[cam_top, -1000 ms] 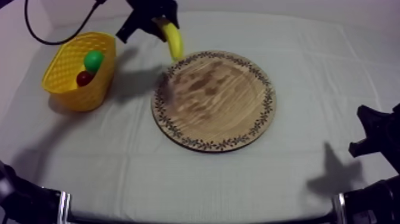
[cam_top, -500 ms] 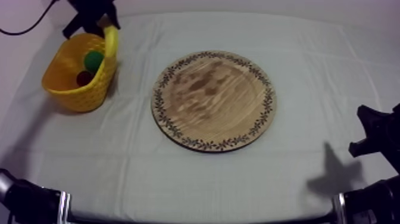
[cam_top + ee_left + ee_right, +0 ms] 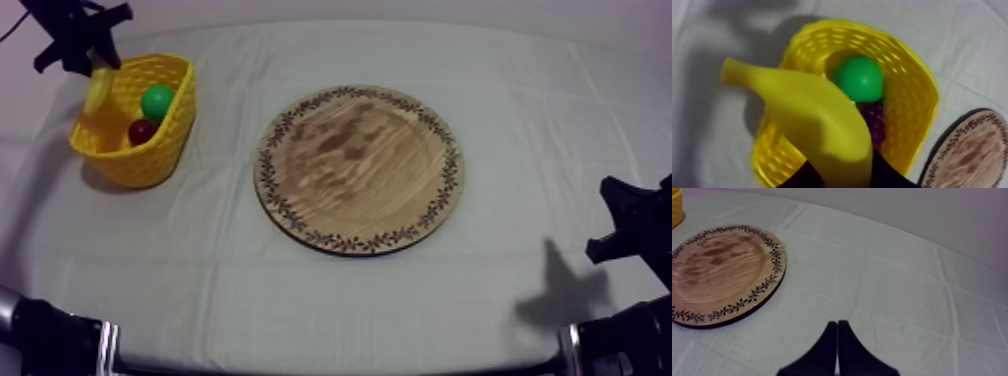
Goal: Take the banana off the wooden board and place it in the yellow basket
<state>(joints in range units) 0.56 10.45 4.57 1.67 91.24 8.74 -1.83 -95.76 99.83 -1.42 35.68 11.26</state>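
Black-fingered left gripper point(image 3: 88, 58), far left of the table: clamped on one end of the banana point(image 3: 97, 88). The banana hangs just below the fingers, across the left rim of the yellow basket point(image 3: 160, 150). Basket contents: green fruit point(image 3: 157, 102), small red fruit point(image 3: 142, 131), purple grapes point(image 3: 873, 119). Round wooden board point(image 3: 360, 168): table centre, well apart from the banana. Right gripper point(image 3: 837, 324), low at right: fingers pressed together, holding nothing.

Top view: high over cloth point(image 3: 300, 300), slanted down, far off; takes in whole board point(image 3: 360, 170), basket point(image 3: 160, 148) left of board. Left wrist view: close above basket, facing down, board's rim beside. Right wrist view: low, right of board, facing across it. Board shared by all.
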